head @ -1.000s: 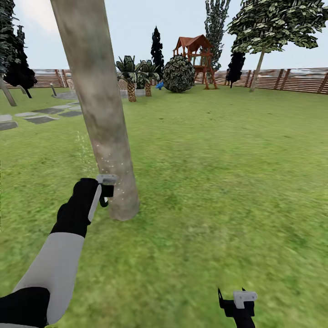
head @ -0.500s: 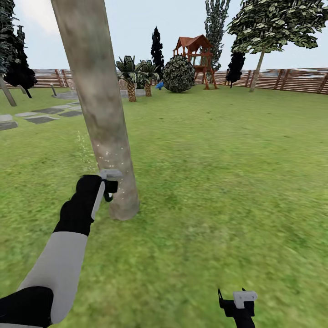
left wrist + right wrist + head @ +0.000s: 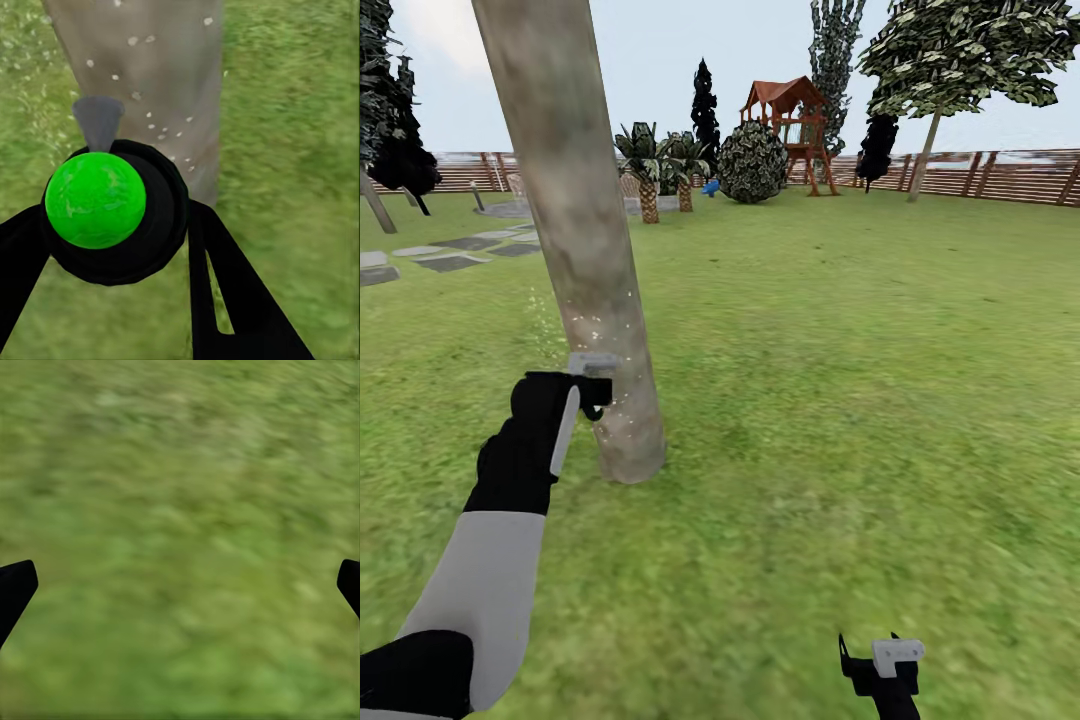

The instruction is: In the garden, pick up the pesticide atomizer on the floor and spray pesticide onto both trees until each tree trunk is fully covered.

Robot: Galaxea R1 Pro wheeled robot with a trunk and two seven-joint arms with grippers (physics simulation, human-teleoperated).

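2 grippers: the left gripper (image 3: pixel 112 225) clamps the pesticide atomizer (image 3: pixel 112 202) beside the tree trunk (image 3: pixel 575 230), speckled with pesticide (image 3: pixel 142 97); the right gripper (image 3: pixel 180 585) hangs spread wide over the floor (image 3: pixel 180 472).

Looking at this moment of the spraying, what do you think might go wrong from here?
1. The left gripper holds the atomizer very near the trunk; a small reach forward could bump it.
2. The specks cluster low on the trunk, so the upper bark may stay uncovered.
3. Some specks drift past the trunk onto the grass, wasting spray.
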